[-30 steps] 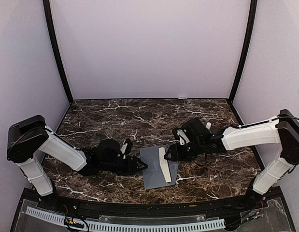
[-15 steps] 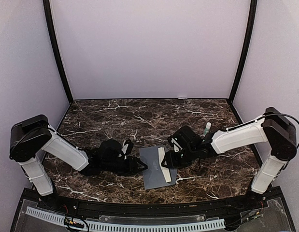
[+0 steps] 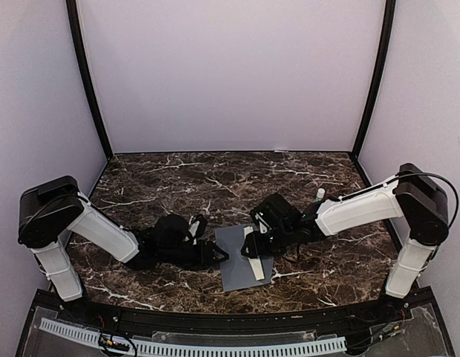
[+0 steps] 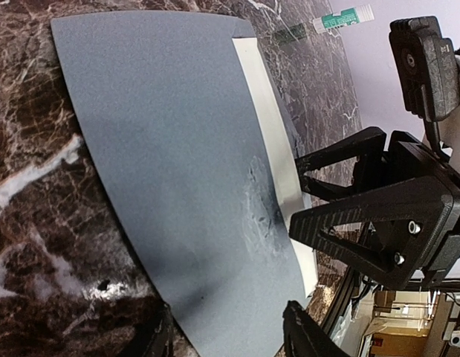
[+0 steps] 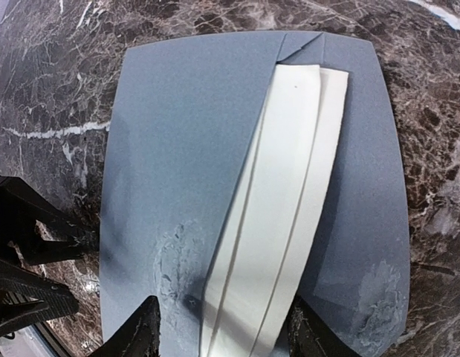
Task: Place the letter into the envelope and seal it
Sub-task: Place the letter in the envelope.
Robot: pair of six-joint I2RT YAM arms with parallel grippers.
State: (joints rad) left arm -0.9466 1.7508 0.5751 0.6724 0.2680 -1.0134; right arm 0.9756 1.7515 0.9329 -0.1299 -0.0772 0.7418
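Marble table (image 3: pixel 155 178): the slate-grey envelope (image 5: pixel 185 149) was laid flat near the front edge, with the cream letter (image 5: pixel 278 201) partly inserted and a strip showing at the open side. The left gripper (image 4: pixel 230 338), fingers apart, was set at the opposite edge, judged a brace against sliding. The right gripper (image 5: pixel 222 335), fingers apart, was held astride the strip, judged ready to push it in.

robot test cell in a lab, by the look of it: dark marble-pattern tabletop (image 3: pixel 177 178) boxed in on three sides by plain pale lilac panels (image 3: pixel 230 74), black corner posts (image 3: pixel 88 82) at the seams, slotted white cable duct (image 3: pixel 192 346) along the near edge, left arm (image 3: pixel 99 232) and right arm (image 3: pixel 363 208) mounted there. in the left wrist view, a blurred strip of lit room (image 4: pixel 408 327) beyond, perhaps a workshop.
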